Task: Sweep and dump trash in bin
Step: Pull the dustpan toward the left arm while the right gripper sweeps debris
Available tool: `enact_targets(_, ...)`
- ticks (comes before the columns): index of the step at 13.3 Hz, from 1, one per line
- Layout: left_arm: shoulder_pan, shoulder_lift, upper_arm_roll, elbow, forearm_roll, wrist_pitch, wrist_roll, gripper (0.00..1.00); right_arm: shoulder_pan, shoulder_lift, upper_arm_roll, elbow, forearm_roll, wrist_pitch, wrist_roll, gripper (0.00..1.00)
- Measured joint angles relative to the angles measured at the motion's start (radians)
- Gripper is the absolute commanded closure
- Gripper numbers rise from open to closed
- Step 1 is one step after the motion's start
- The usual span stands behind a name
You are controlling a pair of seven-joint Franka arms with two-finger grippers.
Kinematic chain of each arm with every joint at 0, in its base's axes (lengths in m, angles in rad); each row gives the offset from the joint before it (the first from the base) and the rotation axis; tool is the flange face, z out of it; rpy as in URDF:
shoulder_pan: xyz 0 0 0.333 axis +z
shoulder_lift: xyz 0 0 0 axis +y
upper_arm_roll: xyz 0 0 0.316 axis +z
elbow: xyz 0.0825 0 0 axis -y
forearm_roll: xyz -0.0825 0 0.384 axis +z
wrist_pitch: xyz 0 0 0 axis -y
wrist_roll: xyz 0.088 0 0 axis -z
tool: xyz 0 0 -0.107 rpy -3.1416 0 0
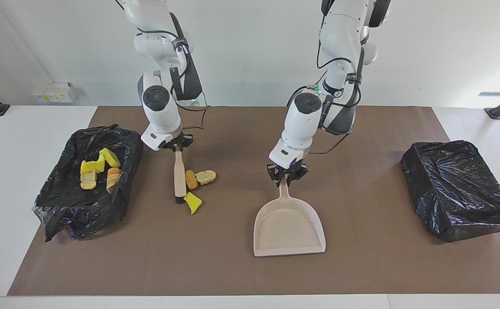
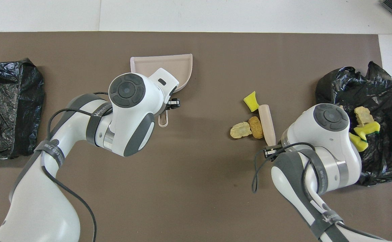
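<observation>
Now the left end effector (image 1: 287, 175) clamps the dustpan (image 1: 288, 229) handle, while the right end effector (image 1: 177, 146) grips the brush (image 1: 179, 176).

A: Open lane: bare mat (image 1: 232, 274) between dustpan (image 1: 288, 229) and brush (image 1: 180, 174); passable.
B: Obstructions: three trash chunks (image 1: 201, 177) just beside the brush; lined bin (image 1: 87, 184) at the right arm's end.
</observation>
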Motion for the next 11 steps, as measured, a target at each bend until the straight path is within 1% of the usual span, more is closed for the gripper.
enact_targets(3, 0.092, -0.06, 0.005, 0.021, 0.003, -0.134, 0.1, 1.0, 0.058, 0.002, 0.001, 0.003, 0.123, 0.01, 0.044, 1.0)
enact_targets(5, 0.17, -0.093, 0.007, 0.022, 0.004, -0.227, 0.257, 1.0, 0.09, 0.003, 0.001, 0.013, 0.149, 0.01, 0.118, 1.0)
enact_targets(7, 0.231, -0.105, 0.007, 0.021, 0.004, -0.304, 0.446, 1.0, 0.095, 0.002, -0.001, 0.04, 0.148, 0.009, 0.148, 1.0)
enact_targets(8, 0.25, -0.105, 0.007, 0.021, 0.004, -0.33, 0.535, 1.0, 0.089, 0.0, -0.006, 0.061, 0.133, -0.003, 0.145, 1.0)
enact_targets(9, 0.264, -0.105, 0.007, 0.02, 0.004, -0.346, 0.616, 1.0, 0.08, -0.004, -0.01, 0.085, 0.083, -0.024, 0.135, 1.0)
enact_targets(11, 0.277, -0.105, 0.007, 0.02, 0.004, -0.378, 0.787, 1.0, 0.053, -0.007, -0.013, 0.115, -0.064, -0.038, 0.068, 1.0)
